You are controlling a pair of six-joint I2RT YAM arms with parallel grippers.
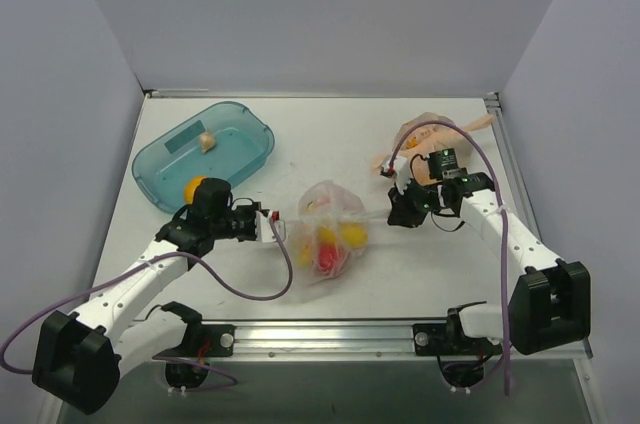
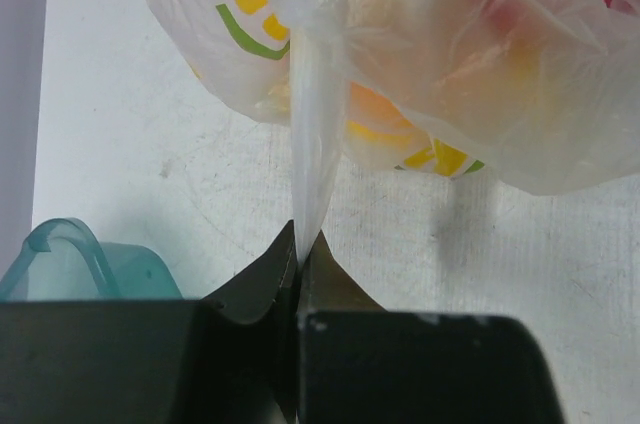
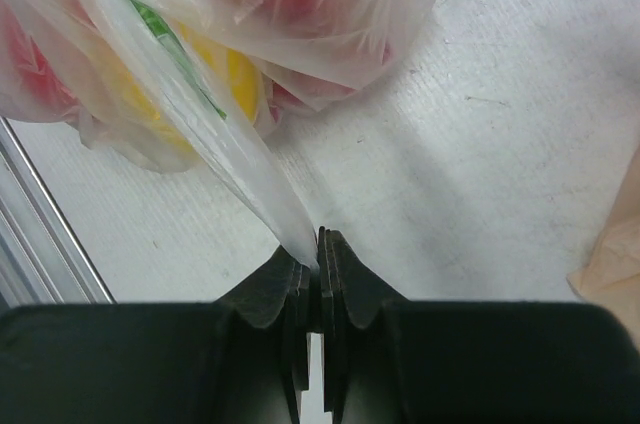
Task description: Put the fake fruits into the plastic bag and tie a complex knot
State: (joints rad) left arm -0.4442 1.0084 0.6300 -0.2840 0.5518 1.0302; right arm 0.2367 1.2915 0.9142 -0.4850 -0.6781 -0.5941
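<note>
Gripping from opposite sides, both hands are pinched shut on thin pulled-out tails of the plastic bag (image 1: 322, 206), which sits on the table (image 1: 430, 274) near its middle with yellow and red fruits (image 1: 350, 235) showing through the film. The left hand (image 1: 277, 229) holds its tail at the bag's 9 o'clock, and its wrist view shows the closed tips clamped on a narrow, twisted ribbon of clear plastic running straight up into the bag. The right hand (image 1: 392, 215) does the same at the bag's 3 o'clock, with its ribbon slanting off toward 11 o'clock in its own view. The two tails therefore lie along one line from 9 to 3, the bag midway and each hand about equally near. Whether a knot has already formed between them cannot be told. The next move probably depends on that line: pulling apart along it, or crossing the tails over the bag. A teal tray (image 1: 250, 124) at 10 o'clock holds one orange fruit (image 1: 194, 187); a peach bag (image 1: 425, 132) lies at 1 o'clock.
</note>
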